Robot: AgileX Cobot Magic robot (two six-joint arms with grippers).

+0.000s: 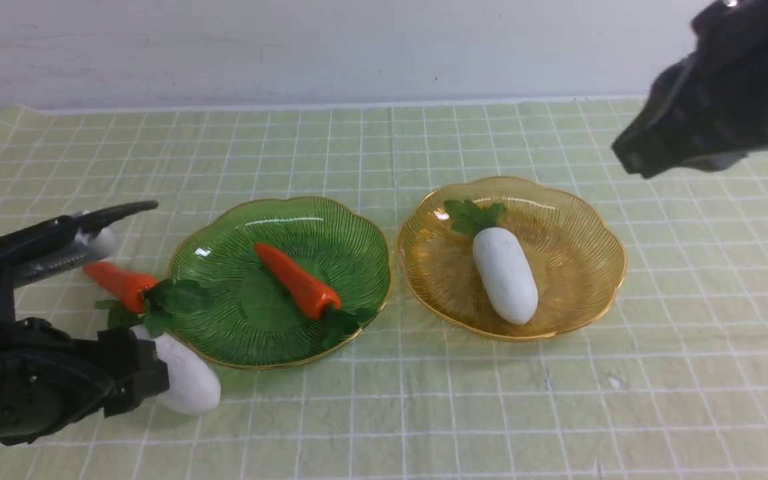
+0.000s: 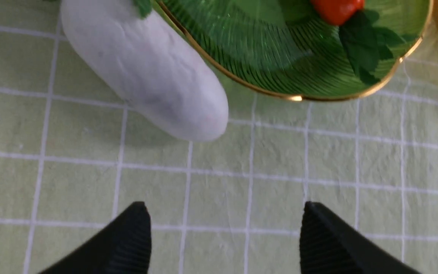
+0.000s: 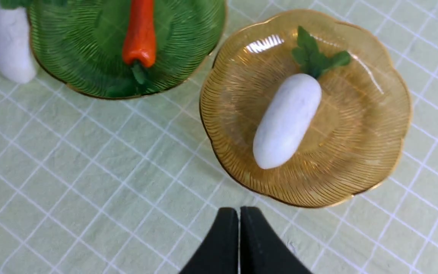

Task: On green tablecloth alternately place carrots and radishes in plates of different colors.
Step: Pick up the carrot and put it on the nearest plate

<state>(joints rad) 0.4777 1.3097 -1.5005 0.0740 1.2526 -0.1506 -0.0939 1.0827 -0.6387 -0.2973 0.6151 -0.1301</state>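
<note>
Your left arm sits low at the cloth's near-left corner. The left gripper (image 2: pixel 224 213) has its jaws wide apart and grips nothing. The loose radish (image 2: pixel 143 72) lies just ahead of it on the green tablecloth (image 2: pixel 280 160), beside the green plate (image 1: pixel 357 233) and a loose carrot (image 1: pixel 117 283). Your right arm hangs high at far right, right gripper (image 3: pixel 239 217) pressed together, empty. One carrot (image 1: pixel 297 280) lies in the green plate, one radish (image 1: pixel 505 275) in the amber plate (image 1: pixel 577 253).

The left arm lies low at the near left; the left gripper (image 2: pixel 224 207) has its jaws spread wide, holding nothing (ribbed black pads (image 2: pixel 127 243) face each other). The right arm hangs high at far right, angled downward, the right gripper (image 3: pixel 239 215) pressed shut, empty.
</note>
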